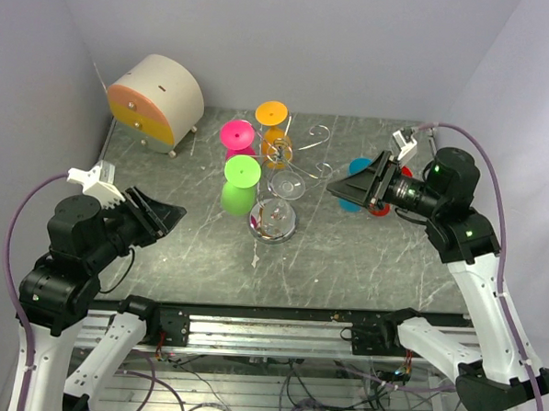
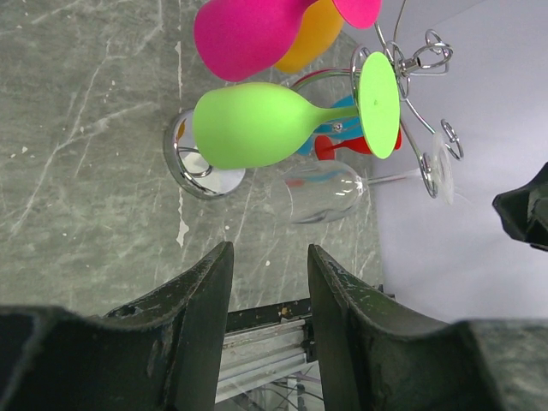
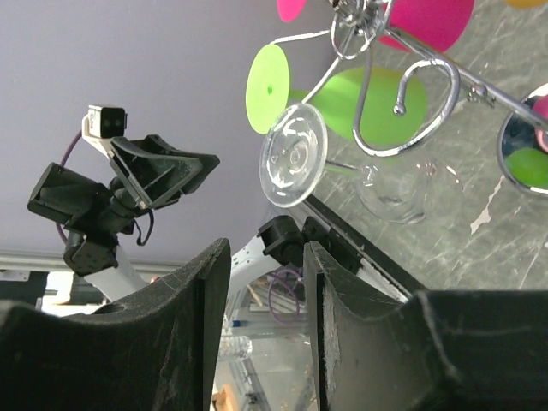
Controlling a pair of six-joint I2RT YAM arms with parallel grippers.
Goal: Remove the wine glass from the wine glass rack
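Left tool (image 1: 171, 212) wide, empty, well clear of wine glass rack (image 1: 272, 226); right tool (image 1: 342, 187) wide, empty, near rack's right edge.

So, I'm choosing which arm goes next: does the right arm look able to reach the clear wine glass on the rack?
Probably yes. The right tool is open and faces the clear wine glass, with nothing between them; the green glass hangs behind it.
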